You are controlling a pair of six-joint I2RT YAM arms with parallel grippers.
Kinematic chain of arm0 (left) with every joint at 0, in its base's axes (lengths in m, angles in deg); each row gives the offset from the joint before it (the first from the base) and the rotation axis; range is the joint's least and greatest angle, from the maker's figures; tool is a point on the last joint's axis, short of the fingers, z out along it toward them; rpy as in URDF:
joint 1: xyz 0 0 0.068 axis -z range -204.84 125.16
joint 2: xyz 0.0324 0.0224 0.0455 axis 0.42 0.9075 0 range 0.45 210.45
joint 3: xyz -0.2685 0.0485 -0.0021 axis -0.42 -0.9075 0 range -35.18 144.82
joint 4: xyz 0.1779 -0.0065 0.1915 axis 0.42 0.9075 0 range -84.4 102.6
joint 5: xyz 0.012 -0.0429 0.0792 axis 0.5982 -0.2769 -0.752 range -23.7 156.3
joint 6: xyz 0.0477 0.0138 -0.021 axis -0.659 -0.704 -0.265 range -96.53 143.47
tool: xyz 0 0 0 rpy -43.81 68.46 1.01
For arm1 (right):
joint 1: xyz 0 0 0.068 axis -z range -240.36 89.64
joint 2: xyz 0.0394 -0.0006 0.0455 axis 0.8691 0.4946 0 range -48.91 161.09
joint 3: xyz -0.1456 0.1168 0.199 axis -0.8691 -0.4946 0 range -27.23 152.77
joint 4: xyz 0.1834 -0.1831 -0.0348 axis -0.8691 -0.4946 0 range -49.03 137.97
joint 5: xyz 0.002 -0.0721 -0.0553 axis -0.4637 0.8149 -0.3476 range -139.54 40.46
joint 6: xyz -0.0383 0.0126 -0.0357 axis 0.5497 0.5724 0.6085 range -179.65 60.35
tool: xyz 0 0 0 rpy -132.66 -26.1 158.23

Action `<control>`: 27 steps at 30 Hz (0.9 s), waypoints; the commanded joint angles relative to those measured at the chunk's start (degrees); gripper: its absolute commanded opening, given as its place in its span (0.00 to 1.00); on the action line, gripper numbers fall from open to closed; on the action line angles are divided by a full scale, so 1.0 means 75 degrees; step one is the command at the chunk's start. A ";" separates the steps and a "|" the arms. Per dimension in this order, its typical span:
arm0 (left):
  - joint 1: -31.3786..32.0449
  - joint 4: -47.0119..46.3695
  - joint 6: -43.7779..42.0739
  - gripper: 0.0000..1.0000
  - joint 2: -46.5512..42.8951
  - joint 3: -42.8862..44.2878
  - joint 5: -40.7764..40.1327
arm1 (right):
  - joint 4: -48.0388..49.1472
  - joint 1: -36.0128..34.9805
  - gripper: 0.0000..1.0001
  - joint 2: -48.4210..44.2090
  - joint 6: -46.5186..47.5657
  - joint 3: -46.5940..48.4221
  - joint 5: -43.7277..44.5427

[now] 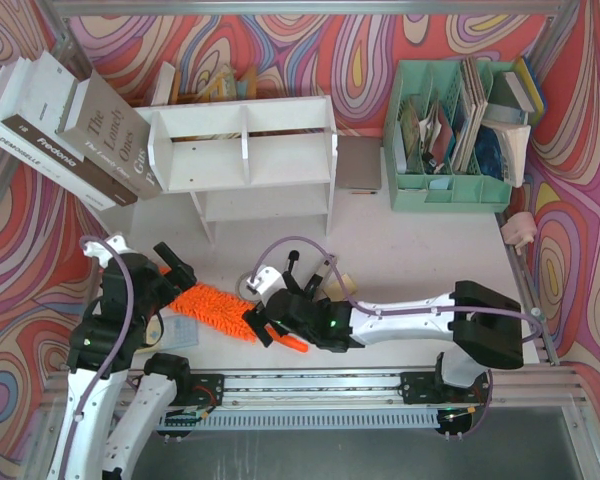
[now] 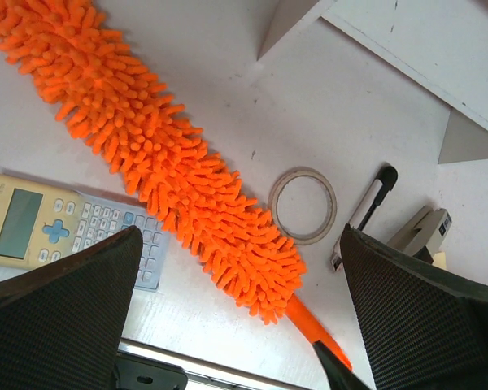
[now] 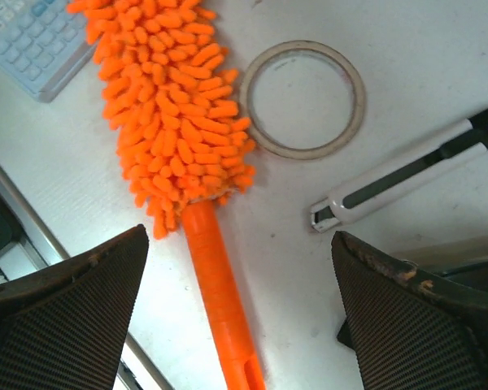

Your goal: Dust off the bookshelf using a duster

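Duster (image 3: 175,122) lies unheld, left gripper (image 2: 240,236) and right gripper (image 3: 237,244) jaws both apart; probably grasp step, right must clamp handle (image 3: 220,317) next.

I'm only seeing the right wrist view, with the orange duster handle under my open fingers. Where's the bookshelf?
Observer: The bookshelf stands at the back of the table, beyond the duster.
Operator: Is the left arm gripping the duster?
Observer: No, the left fingers are open over its fluffy head.
Operator: What flanks the shelf?
Observer: Leaning books on its left, a green organizer on its right.
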 commanded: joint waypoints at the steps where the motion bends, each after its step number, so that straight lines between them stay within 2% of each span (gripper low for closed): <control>1: -0.0045 -0.0132 0.0117 0.98 -0.0216 -0.0231 -0.0310 | 0.0192 -0.0143 0.82 0.0164 0.0201 0.0472 -0.0064; 6: -0.0039 0.0047 0.0258 0.98 -0.0367 -0.0226 -0.1017 | 0.0020 -0.0310 0.81 0.0857 0.0253 0.0848 -0.0073; 7: -0.0042 0.0057 0.0253 0.98 -0.0366 -0.0211 -0.0977 | 0.0010 -0.0316 0.83 0.0979 0.0282 0.0921 -0.0124; 8: -0.0042 0.0078 0.0241 0.98 -0.0350 -0.0182 -0.0930 | -0.0005 -0.0310 0.96 0.1098 0.0331 0.1016 -0.0210; 9: -0.0039 0.0127 0.0235 0.98 -0.0317 -0.0155 -0.0902 | -0.0034 -0.0325 0.98 0.1211 0.0406 0.1156 -0.0297; 14: -0.0037 0.0191 0.0177 0.98 -0.0201 -0.0069 -0.0861 | -0.0107 -0.0333 0.99 0.1791 0.0585 0.1545 -0.0374; 22: -0.0037 0.0118 0.0106 0.98 -0.0279 -0.0093 -0.0735 | -0.0393 -0.0335 0.90 0.2553 0.0711 0.2068 -0.0232; 27: -0.0035 0.0079 0.0071 0.98 -0.0279 -0.0099 -0.0682 | -0.0570 -0.0338 0.81 0.2886 0.0640 0.2272 -0.0257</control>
